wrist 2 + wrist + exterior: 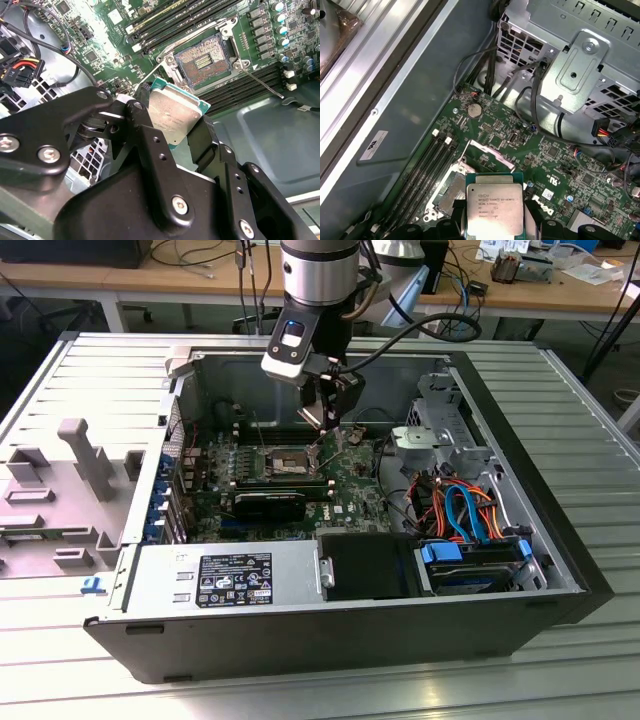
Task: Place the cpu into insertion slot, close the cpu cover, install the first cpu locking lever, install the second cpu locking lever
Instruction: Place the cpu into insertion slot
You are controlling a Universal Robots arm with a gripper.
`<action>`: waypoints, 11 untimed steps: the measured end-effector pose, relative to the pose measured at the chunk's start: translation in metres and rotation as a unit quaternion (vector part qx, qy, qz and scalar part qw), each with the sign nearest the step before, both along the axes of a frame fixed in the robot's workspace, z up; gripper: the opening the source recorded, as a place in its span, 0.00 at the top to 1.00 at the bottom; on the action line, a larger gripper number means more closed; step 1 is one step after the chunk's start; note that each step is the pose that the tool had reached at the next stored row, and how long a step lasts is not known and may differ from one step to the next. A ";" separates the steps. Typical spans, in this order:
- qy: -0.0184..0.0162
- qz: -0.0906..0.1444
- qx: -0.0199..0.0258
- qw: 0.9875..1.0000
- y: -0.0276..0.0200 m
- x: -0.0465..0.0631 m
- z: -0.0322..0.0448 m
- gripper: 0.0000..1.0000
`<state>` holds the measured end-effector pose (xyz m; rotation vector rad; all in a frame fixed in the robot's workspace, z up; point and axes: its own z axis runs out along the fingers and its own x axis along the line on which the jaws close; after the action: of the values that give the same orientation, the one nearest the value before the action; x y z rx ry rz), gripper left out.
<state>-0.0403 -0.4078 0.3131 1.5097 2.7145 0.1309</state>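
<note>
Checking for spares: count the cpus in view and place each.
1. The cpu is gripped between the fingers, held above the board close to the bare slot. The arm covers part of the case, so another may be hidden.

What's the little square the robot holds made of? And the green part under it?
The cpu looks like dull silver-grey metal on top, faintly shiny, with a thin green rim, probably circuit board. The green board beneath is probably a hard glossy laminate, since light glints off it.
</note>
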 end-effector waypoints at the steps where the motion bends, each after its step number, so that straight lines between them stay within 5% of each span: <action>1: 0.000 -0.001 0.000 1.000 0.0000 0.000 0.0000 0.45; 11: 0.000 -0.008 0.000 1.000 0.0000 0.000 0.0000 0.45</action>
<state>-0.0403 -0.4078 0.3131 1.5308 2.7020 0.1306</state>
